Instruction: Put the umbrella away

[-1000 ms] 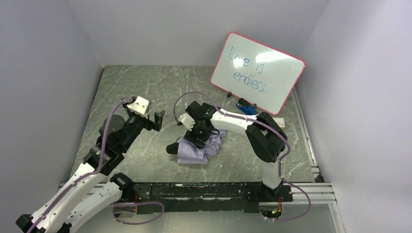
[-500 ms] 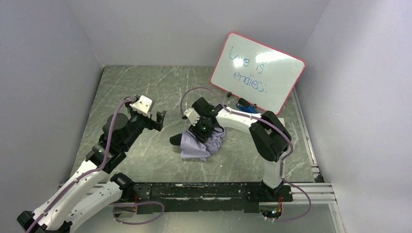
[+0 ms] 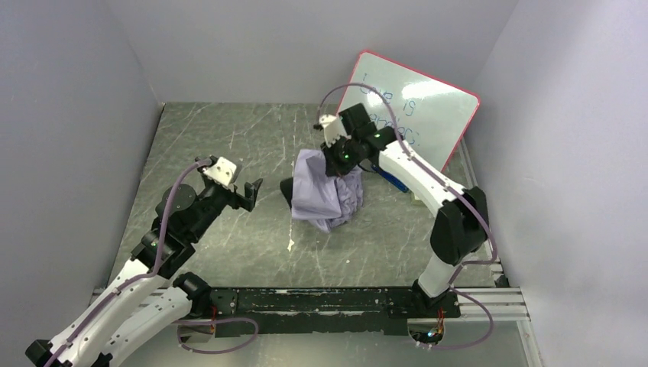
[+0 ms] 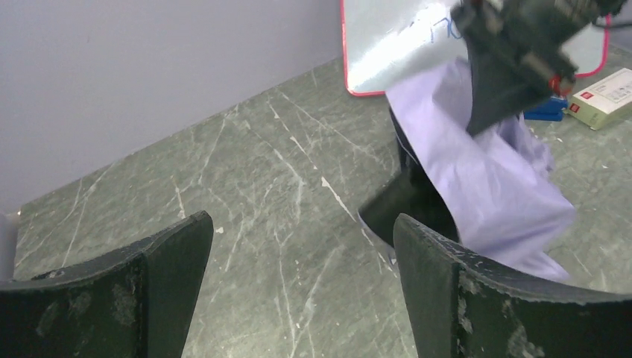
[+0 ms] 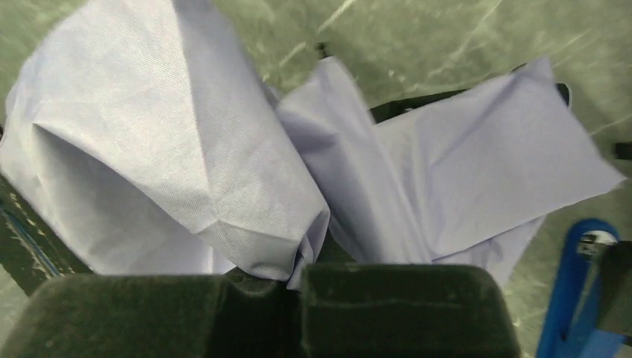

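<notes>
The umbrella (image 3: 325,195) is a crumpled lavender bundle with black lining showing at its left edge, hanging over the middle of the table. My right gripper (image 3: 338,153) is above it, shut on a fold of the purple fabric at the top. In the right wrist view the cloth (image 5: 171,134) is pinched where the two pads meet at my right gripper (image 5: 294,272). My left gripper (image 3: 251,191) is open to the left of the umbrella and apart from it. In the left wrist view the left gripper (image 4: 298,224) holds nothing, with the umbrella (image 4: 484,179) ahead to the right. Handle and shaft are hidden.
A red-framed whiteboard (image 3: 416,99) leans at the back right. Below it lie a blue eraser (image 4: 548,110) and a small white-green box (image 4: 605,97). A small white scrap (image 3: 291,245) lies on the marbled tabletop (image 3: 229,138). Grey walls close in three sides.
My right gripper closed on the umbrella fabric and pulled it up and back toward the whiteboard, stretching the bundle out. The left arm shifted only slightly and stayed open.
</notes>
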